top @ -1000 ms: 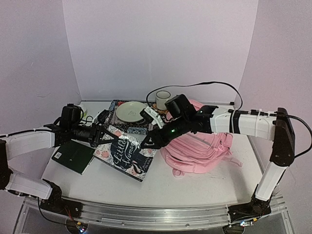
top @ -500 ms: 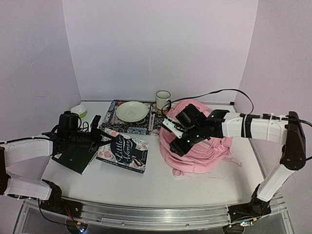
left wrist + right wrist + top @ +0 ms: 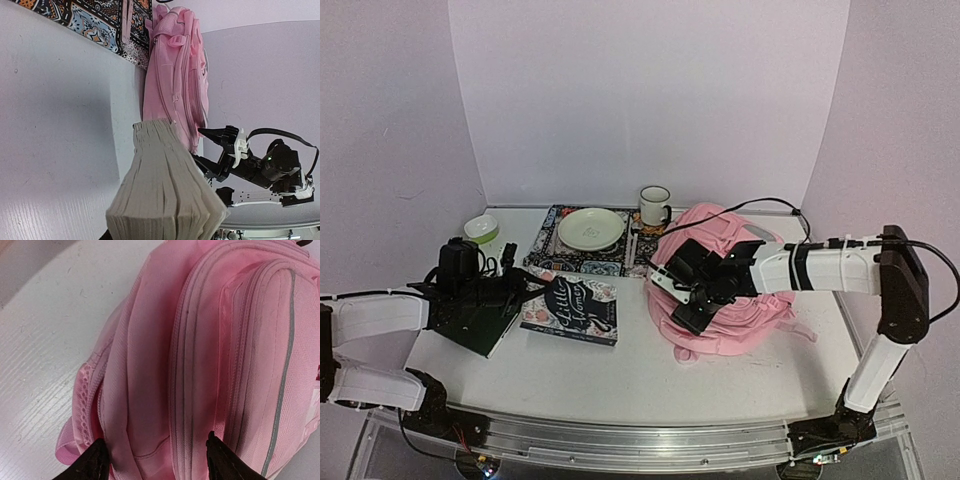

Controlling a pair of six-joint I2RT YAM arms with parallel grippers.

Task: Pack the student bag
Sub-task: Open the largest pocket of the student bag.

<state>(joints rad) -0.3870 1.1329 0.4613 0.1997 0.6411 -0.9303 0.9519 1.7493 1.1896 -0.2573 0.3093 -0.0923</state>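
The student bag (image 3: 745,300), a soft pink backpack, lies on the right half of the table, and its zip seams fill the right wrist view (image 3: 200,340). My right gripper (image 3: 686,298) hovers over the bag's left end, open, its black fingertips (image 3: 95,462) straddling the fabric without pinching it. My left gripper (image 3: 518,290) is shut on the left edge of a dark "Little Women" book (image 3: 572,310), whose fanned page edges (image 3: 165,200) fill the left wrist view. The bag (image 3: 172,85) shows beyond the book there.
A dark green book (image 3: 470,320) lies under my left arm. At the back, a patterned mat (image 3: 545,255) carries a pale plate (image 3: 590,228); a white mug (image 3: 655,205) and a green bowl (image 3: 480,228) stand nearby. A black cable (image 3: 770,203) arcs above the bag.
My right gripper left the book, swung right over the bag and opened. The left arm drew back to the left, and the book it holds sank flatter towards the table.
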